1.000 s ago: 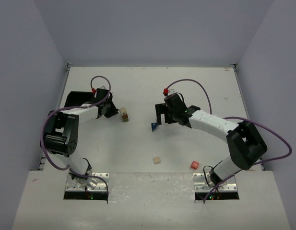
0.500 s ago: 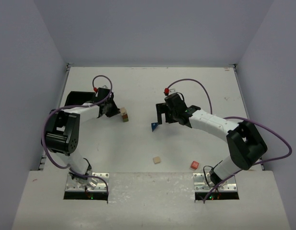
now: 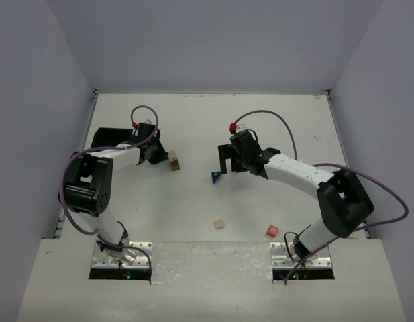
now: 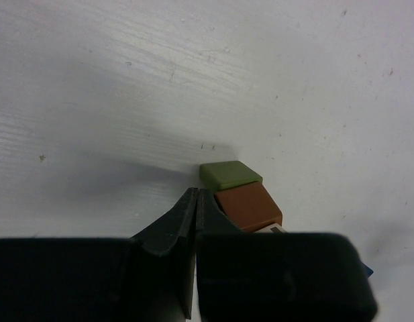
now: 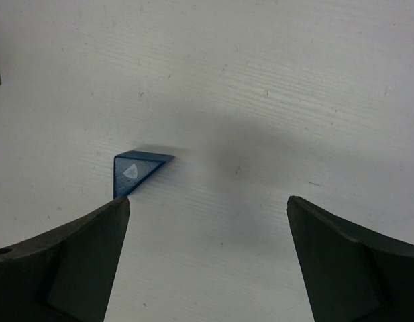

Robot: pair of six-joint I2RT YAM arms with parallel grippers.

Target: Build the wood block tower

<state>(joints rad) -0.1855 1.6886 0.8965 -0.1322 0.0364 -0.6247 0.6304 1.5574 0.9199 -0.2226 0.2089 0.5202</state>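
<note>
Left of centre in the top view: left end effector pressed shut, empty, just beside olive-green oblong and touching tan cube. Centre: right end effector spread wide, near blue wedge. Lower centre: second tan cube and red cube loose on table.

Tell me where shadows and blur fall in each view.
Top external: even, soft light, sharp. Left wrist: the left fingers loom dark and blurred; a grey shadow spreads left of the olive-green block. Right wrist: the blue wedge is crisp, a faint shadow beside it, right fingers soft-edged.
</note>
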